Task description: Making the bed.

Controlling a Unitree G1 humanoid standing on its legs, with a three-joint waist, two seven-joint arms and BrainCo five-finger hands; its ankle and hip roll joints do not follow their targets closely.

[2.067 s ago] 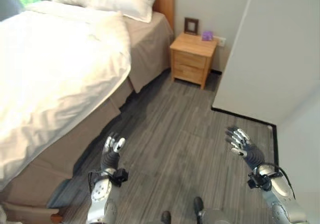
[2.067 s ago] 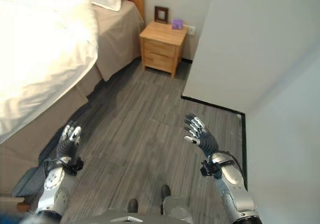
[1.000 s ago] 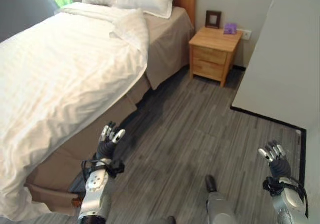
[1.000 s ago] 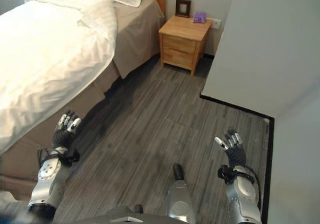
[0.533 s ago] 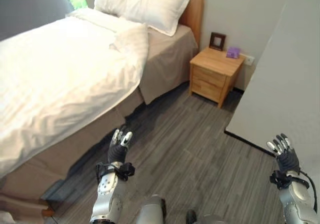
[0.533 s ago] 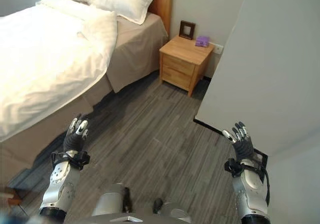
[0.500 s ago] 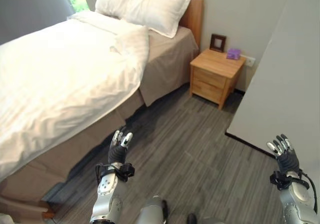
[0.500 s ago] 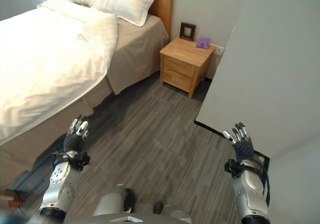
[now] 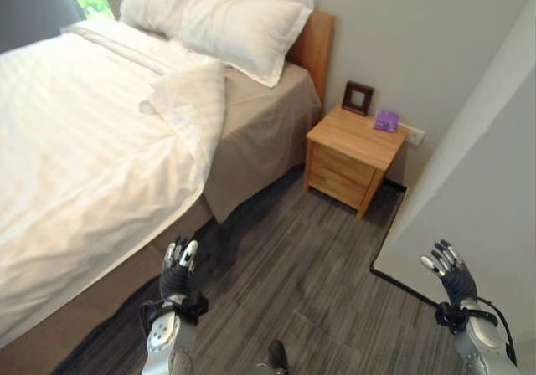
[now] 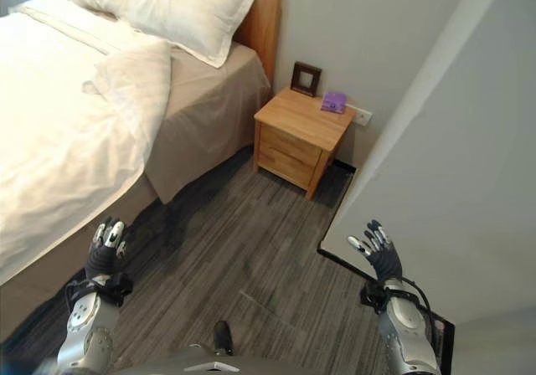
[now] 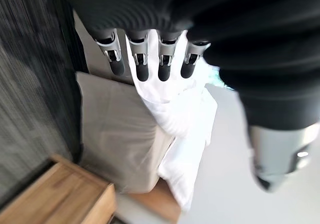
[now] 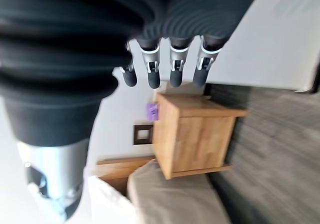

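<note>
Left eye view: white duvet (image 9: 75,166) covers the bed (image 9: 260,132), apart from both hands; left hand (image 9: 174,273) near the bed's side edge, right hand (image 9: 450,279) well apart, fingers straight, empty.

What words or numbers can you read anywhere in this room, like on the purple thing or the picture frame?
There are none to read.
Purple box on the nightstand: any print on it is too small to tell.
Picture frame: its inside looks light grey, no letters show.
Wall socket: no marks to read.
Pillows and duvet: plain white, no labels show.
</note>
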